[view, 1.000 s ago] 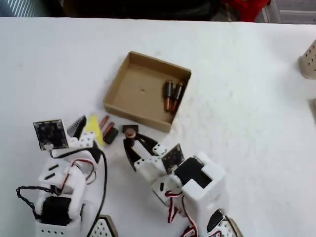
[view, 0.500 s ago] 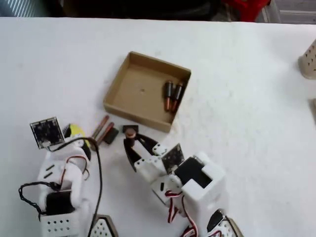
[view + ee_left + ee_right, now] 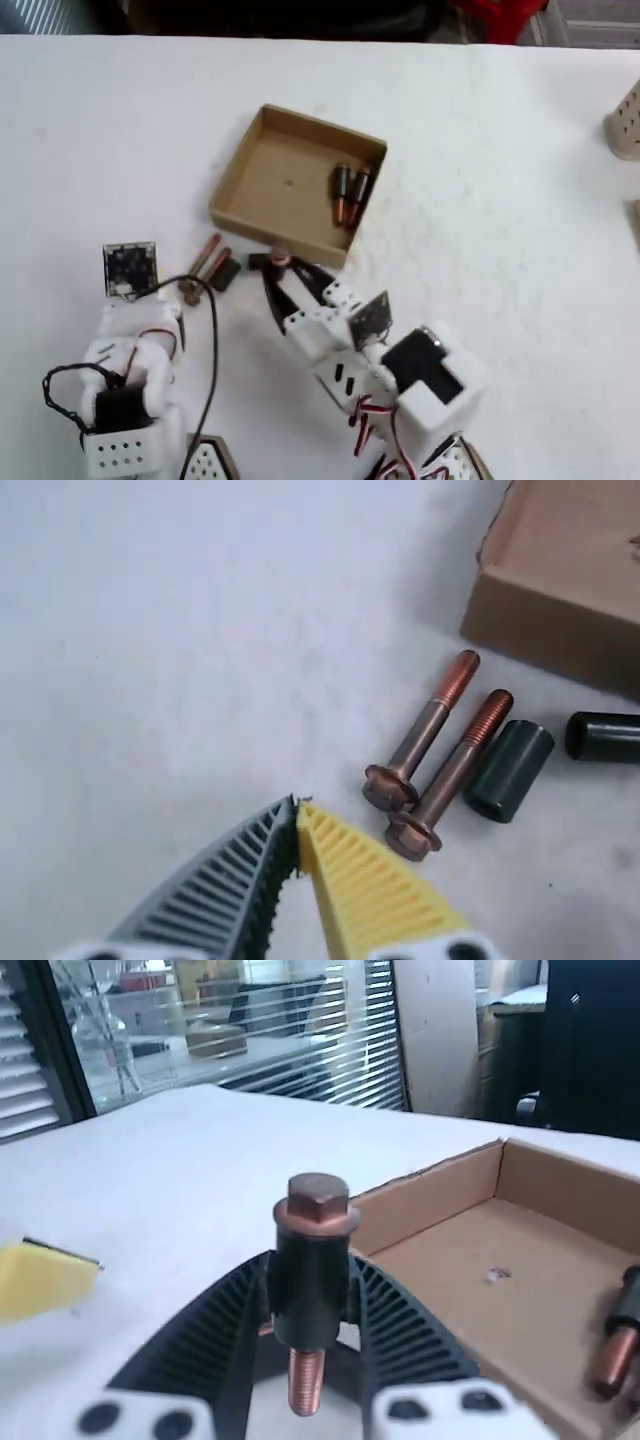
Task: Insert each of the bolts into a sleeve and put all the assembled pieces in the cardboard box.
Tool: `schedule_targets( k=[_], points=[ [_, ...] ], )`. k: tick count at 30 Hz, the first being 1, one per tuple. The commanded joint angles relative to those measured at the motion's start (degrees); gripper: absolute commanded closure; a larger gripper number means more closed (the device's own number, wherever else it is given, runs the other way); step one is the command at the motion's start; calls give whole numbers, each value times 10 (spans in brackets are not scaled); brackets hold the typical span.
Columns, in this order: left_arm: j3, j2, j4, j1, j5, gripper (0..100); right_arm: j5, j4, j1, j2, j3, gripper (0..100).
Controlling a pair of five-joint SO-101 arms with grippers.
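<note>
Right jaws: closed on a black sleeve (image 3: 310, 1290) with a copper bolt (image 3: 317, 1205) seated through it. The hex head is up and the threaded tip shows below the sleeve. The piece stands upright between the black fingers (image 3: 400, 1330). From the high view, the held piece sits just outside the near wall of the cardboard box (image 3: 280, 180), with the right arm (image 3: 400, 365) angled toward it. Inside the box, two assembled pieces (image 3: 349, 194) lie side by side near one side wall. Left jaws: fully shut, grey and yellow tips meeting, nothing held, over bare surface (image 3: 150, 630). Just beside the tips lie a loose bolt (image 3: 425, 728) and a second bolt (image 3: 454, 768), parallel, heads toward the jaws. An empty sleeve (image 3: 510, 770) lies against the second bolt's shank. A further sleeve (image 3: 605, 737) lies nearer the box wall. Left arm (image 3: 125, 390) stands at the surface's near edge.
</note>
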Motion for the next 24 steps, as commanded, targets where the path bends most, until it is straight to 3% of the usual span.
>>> schedule_targets(
  k=[1,5,10,18,24],
  points=[
    [-1,-4,4,8,-9,977,2,-1,38,-61,15,982],
    [-1,-4,4,7,-10,977,2,8,73,-102,14,982],
    [-1,-4,4,7,-10,977,2,109,89,-187,5,982],
    [-1,-4,4,7,-10,977,1,464,158,-391,-77,982],
    [-1,-4,4,7,-10,977,1,698,166,-524,-119,982]
  ],
)
